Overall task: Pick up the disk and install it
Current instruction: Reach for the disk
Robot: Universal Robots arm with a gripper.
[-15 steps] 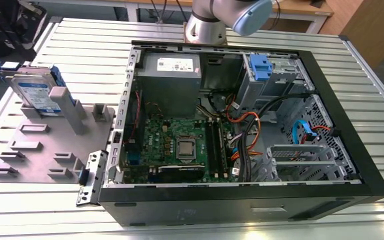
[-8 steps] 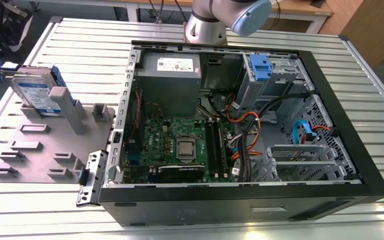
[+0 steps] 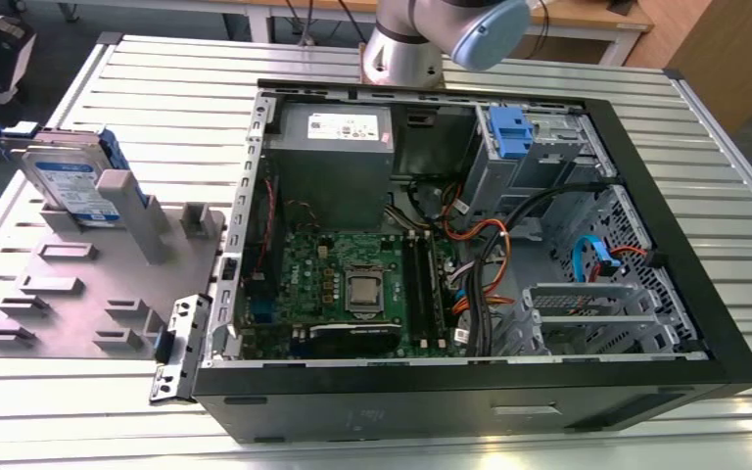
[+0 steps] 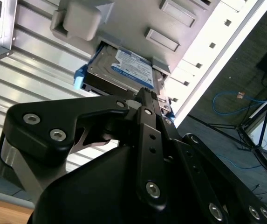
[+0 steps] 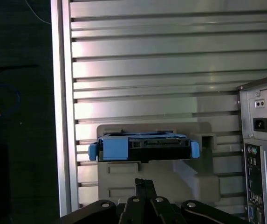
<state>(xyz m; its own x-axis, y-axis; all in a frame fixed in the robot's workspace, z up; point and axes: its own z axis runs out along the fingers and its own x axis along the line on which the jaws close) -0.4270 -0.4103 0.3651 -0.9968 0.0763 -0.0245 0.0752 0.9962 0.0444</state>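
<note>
Exterior view: disk [image 3: 70,181] stands on edge in a grey holder [image 3: 89,294] on the table [image 3: 481,59], at the exterior view's left, well apart from the open computer case [image 3: 454,401]; not picked up yet.

In the first wrist view the claw [image 5: 145,183] points at the disk's exposed edge, with blue rails at both ends, but is apart from it, with its fingers closed together and nothing held. Judgement: the disk is stiff metal, likely dense for its size, with smooth faces that could slip, and it is shock-sensitive. Best hold is probably across the two broad flat faces near the free edge, centred between the rails and off the connector strip. Pull straight out of the slot, since tilting may bind it.
</note>
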